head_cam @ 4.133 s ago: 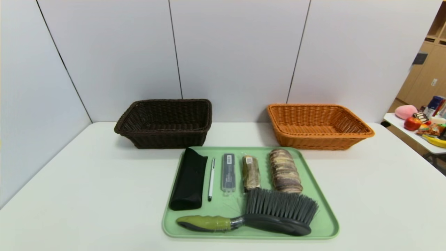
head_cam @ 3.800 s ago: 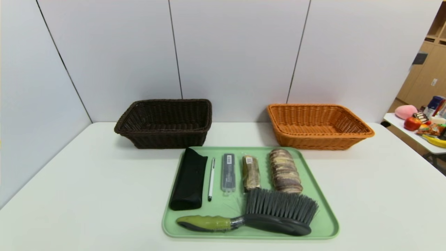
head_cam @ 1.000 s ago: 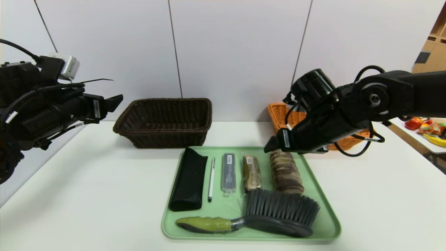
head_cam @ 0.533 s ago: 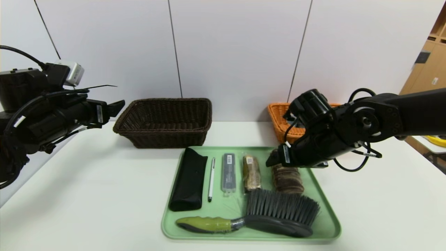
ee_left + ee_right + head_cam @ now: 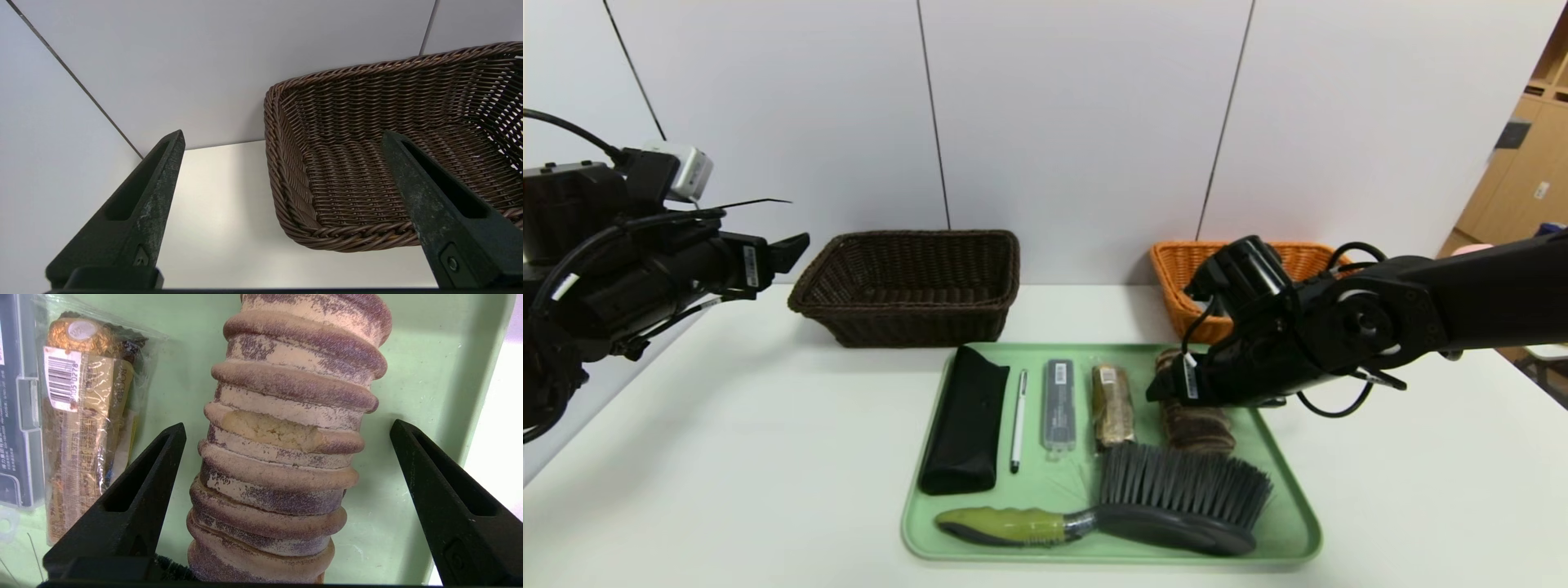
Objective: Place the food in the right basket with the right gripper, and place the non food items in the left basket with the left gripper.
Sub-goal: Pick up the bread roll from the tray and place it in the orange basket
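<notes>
- Right gripper (image 5: 1168, 384) at centre right of the head view, low over the far right part of the green tray (image 5: 1290, 523), fingers spread wide with the bread roll between the pads, not yet gripped.
- In the right wrist view, right gripper (image 5: 286, 433) straddling the ridged brown-and-cream bread roll (image 5: 286, 457), one finger on each side, both clear of it, no contact.
- Bread roll (image 5: 1196, 429) lying lengthwise on the tray, right of centre in the head view, far end hidden under the arm.
- Wrapped snack in clear film (image 5: 1112, 404) just left of the roll, apart from it; same packet (image 5: 81, 433) at the left of the right wrist view, barcode label showing.
- Grey plastic case (image 5: 1058, 404), white pen (image 5: 1018, 418) and black pouch (image 5: 964, 420) laid in a row leftward across the tray.
- Dust brush (image 5: 1176, 498) with green handle across the lower part of the tray, bristles close to the near ends of roll and snack.
- Orange basket (image 5: 1188, 282) at centre right behind the tray, partly hidden by the right arm.
- Dark brown basket (image 5: 907, 286) left of centre behind the tray, nothing visible inside.
- Left gripper (image 5: 788, 245) at the left edge of the head view, raised above the white table (image 5: 727, 425), left of the brown basket, fingers wide apart and holding nothing.
- In the left wrist view, left gripper (image 5: 282, 139) pointing toward the brown basket (image 5: 367, 183), near corner of the rim between the two fingers.
</notes>
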Controlling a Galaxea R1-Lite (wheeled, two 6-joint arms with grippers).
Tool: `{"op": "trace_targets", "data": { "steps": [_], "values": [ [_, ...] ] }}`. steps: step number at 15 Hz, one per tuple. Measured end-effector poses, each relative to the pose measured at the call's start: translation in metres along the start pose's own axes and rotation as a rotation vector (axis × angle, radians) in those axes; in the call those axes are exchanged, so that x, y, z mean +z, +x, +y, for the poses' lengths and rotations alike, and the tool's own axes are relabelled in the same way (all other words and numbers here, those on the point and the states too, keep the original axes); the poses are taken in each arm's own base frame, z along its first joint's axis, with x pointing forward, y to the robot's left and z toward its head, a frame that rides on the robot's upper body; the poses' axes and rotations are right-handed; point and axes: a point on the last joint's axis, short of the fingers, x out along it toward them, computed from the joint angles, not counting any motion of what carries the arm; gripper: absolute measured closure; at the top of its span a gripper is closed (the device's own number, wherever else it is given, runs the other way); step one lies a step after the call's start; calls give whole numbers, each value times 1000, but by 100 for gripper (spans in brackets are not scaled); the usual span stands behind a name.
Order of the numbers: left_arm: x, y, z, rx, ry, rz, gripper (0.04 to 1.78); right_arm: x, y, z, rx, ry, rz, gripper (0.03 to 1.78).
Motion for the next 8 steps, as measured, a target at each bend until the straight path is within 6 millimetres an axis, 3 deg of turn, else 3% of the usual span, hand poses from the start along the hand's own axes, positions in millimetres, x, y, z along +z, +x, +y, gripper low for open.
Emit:
{"op": "trace_targets", "data": {
  "steps": [2,5,8],
  "values": [
    [0,-1,0,1,-1,1,13,-1,2,1,-3,-5,0,18],
    [0,-1,2,8,-3,-2,13,-3,2,2,2,-11,11,65],
    [0,-1,4,12,-6,0,13,-3,1,2,3,-15,9,97]
  ]
}}
